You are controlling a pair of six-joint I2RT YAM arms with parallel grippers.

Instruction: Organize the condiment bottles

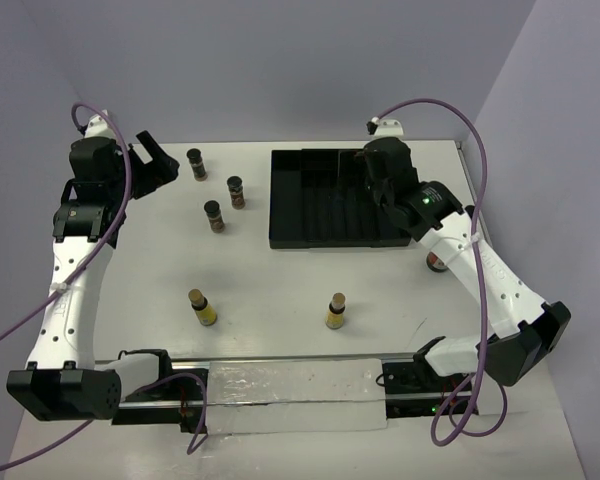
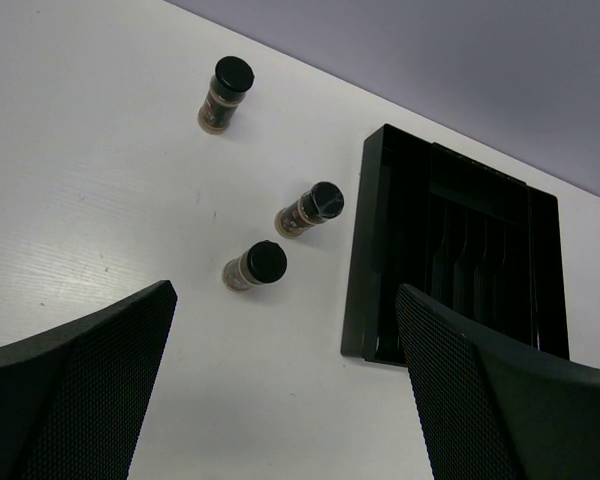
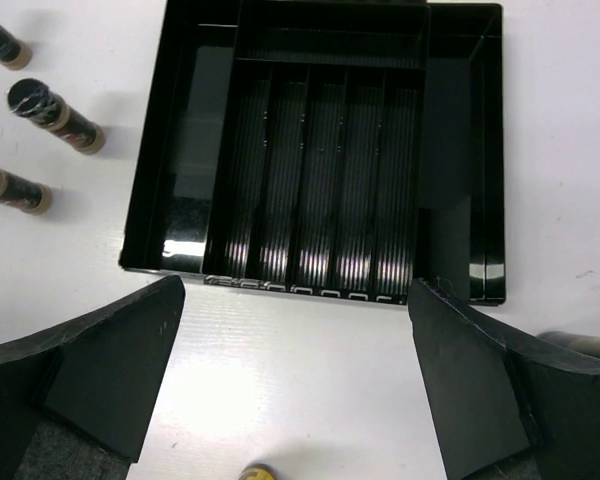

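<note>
**Condiment bottles:** we count six in view, all upright on the table [image 1: 280, 280], caps up, long axis vertical. None in the tray [image 1: 285, 200] yet.

- **Dark brown, black lids, x3:** far dark bottle [image 1: 196, 163], mid dark bottle [image 1: 237, 191], near dark bottle [image 1: 214, 216]. Loose cluster left of tray, not touching each other.
- **Yellow, tan caps, x2:** left yellow bottle [image 1: 202, 307], centre yellow bottle [image 1: 335, 311]. Both toward near edge, well apart.
- **Reddish bottle** [image 1: 436, 262]: just beside tray's near-right corner, partly hidden under right arm.
- **Left gripper** [image 2: 285, 292]: jaws spread wide, nothing btwn them, raised above table. Dark cluster lies ahead & below it, on its tray side. We judge left arm nearer these three, so a drop onto a cap from above looks apt.
- **Right gripper** [image 3: 298, 288]: spread wide, empty, raised over the tray. We judge it the nearer arm for the reddish bottle.
</note>
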